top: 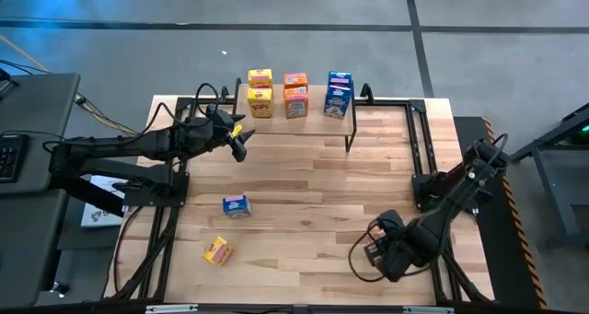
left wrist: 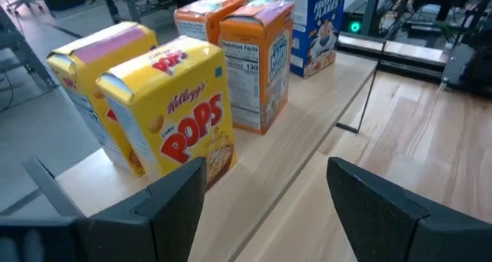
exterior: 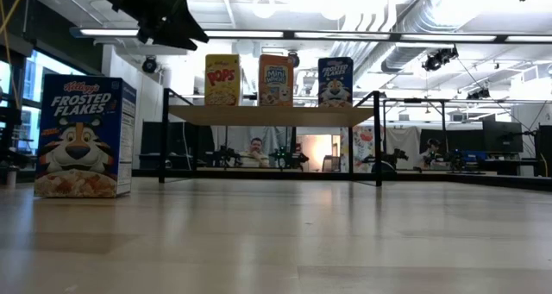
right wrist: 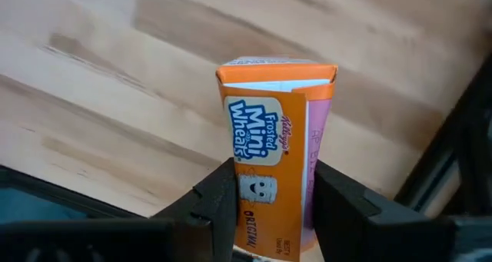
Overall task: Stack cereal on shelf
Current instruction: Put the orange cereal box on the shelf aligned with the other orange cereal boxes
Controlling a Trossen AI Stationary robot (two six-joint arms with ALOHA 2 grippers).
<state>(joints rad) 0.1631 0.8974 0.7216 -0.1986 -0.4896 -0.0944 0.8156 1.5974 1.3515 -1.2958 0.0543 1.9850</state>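
High view: straight down over the whole table (top: 304,194). Low view: at tabletop level, facing the shelf (exterior: 272,115) across the room. Left wrist view: close, angled down at the shelf's boxes. Right wrist view: close on an orange Mini-Wheats box (right wrist: 273,154). High, low and left wrist views share the shelf.

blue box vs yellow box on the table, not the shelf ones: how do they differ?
The blue box stands upright, as the low view shows; the yellow box seems to lie flat, skewed. The blue box sits nearer the shelf, the yellow box nearer the front edge. Both sit on the tabletop, untouched by either gripper.
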